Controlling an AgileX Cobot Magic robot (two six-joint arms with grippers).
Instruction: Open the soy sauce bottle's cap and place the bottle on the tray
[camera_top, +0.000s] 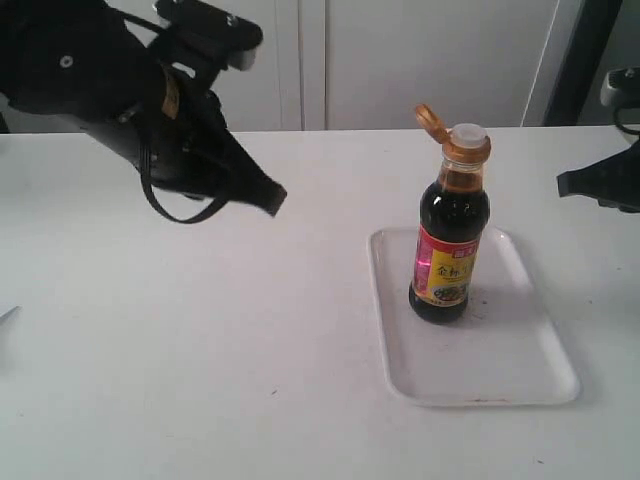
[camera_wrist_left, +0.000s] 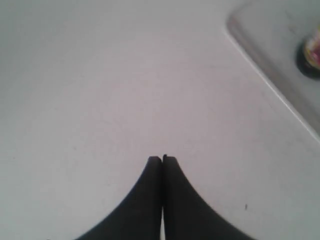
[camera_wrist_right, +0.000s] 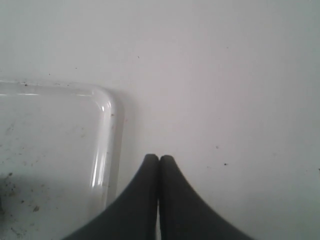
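Note:
The soy sauce bottle (camera_top: 449, 250) stands upright on the white tray (camera_top: 520, 360), towards its far end. Its golden-orange cap (camera_top: 431, 120) is flipped back on its hinge, baring the white spout (camera_top: 467, 133). My left gripper (camera_top: 274, 199) hangs above the table well to the left of the bottle, shut with nothing in it. In the left wrist view the left gripper (camera_wrist_left: 162, 158) points at bare table, with the tray (camera_wrist_left: 270, 55) and the bottle's base (camera_wrist_left: 312, 55) at one corner. My right gripper (camera_wrist_right: 159, 158) is shut and empty beside a corner of the tray (camera_wrist_right: 107, 110); in the exterior view the right gripper (camera_top: 565, 184) sits at the right edge.
The white table (camera_top: 200, 350) spreads around the tray. White cabinet doors (camera_top: 400, 60) stand behind it. A dark upright (camera_top: 585, 60) rises at the back right.

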